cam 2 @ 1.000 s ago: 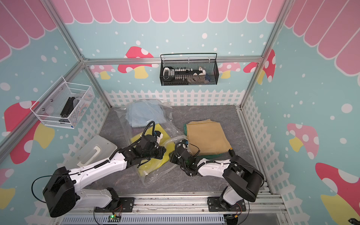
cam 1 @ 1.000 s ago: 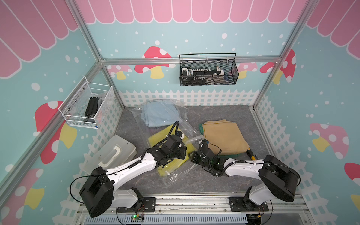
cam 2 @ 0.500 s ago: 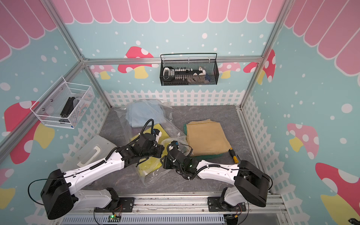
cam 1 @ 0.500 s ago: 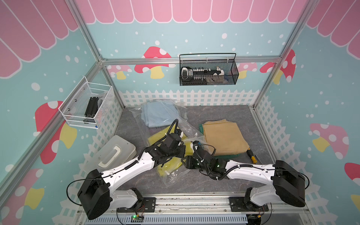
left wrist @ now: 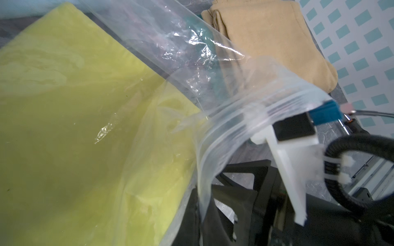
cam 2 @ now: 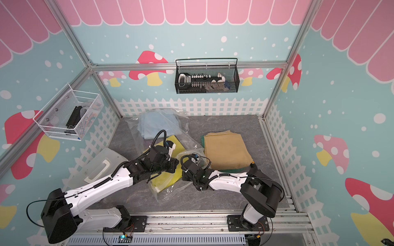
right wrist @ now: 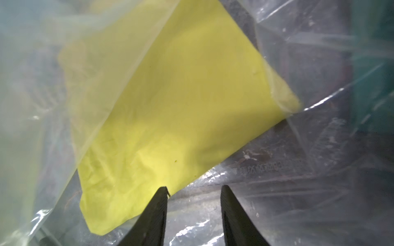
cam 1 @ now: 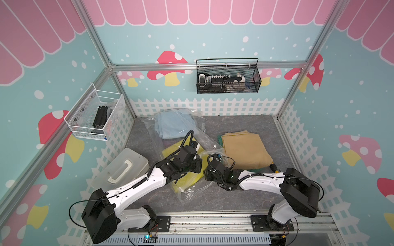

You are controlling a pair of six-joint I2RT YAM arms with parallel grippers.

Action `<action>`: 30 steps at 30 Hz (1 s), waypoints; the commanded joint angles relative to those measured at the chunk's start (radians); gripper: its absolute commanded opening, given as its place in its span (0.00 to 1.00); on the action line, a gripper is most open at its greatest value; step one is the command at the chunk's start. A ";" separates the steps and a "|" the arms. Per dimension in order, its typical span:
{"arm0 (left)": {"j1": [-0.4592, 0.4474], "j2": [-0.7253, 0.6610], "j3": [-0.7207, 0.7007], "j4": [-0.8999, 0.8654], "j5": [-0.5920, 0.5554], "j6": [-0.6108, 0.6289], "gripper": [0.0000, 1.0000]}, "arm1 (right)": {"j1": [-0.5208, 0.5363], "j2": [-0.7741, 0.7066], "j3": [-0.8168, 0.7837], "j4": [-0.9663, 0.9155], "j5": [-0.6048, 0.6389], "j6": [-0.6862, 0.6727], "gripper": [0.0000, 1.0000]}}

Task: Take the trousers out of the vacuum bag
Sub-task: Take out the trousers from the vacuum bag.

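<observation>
Tan folded trousers (cam 1: 245, 149) atop dark green trousers (cam 1: 258, 170) lie out; we see yellow trousers (right wrist: 170, 106) and light blue trousers (cam 1: 172, 125) remaining inside the clear crinkly plastic vacuum bag (cam 1: 187, 194). Left gripper (cam 1: 198, 167) apparently pinches its lip; right gripper (right wrist: 194, 200) spread.

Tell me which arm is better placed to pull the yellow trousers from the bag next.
Right. The right gripper is open, jaws aimed at the yellow trousers inside the bag mouth. The left gripper is shut, apparently holding up the zip edge of the vacuum bag.
</observation>
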 commanded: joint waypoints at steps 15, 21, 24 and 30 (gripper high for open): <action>-0.010 0.001 -0.039 0.082 0.032 -0.040 0.00 | -0.109 0.108 -0.054 0.159 0.041 0.183 0.54; -0.011 0.007 -0.042 0.084 0.026 -0.040 0.00 | -0.138 0.171 -0.037 0.205 0.017 0.194 0.61; -0.011 0.007 -0.045 0.084 0.026 -0.041 0.00 | -0.147 0.204 -0.023 0.221 0.005 0.208 0.64; -0.011 0.010 -0.046 0.084 0.021 -0.043 0.00 | -0.167 0.261 0.002 0.251 0.006 0.232 0.60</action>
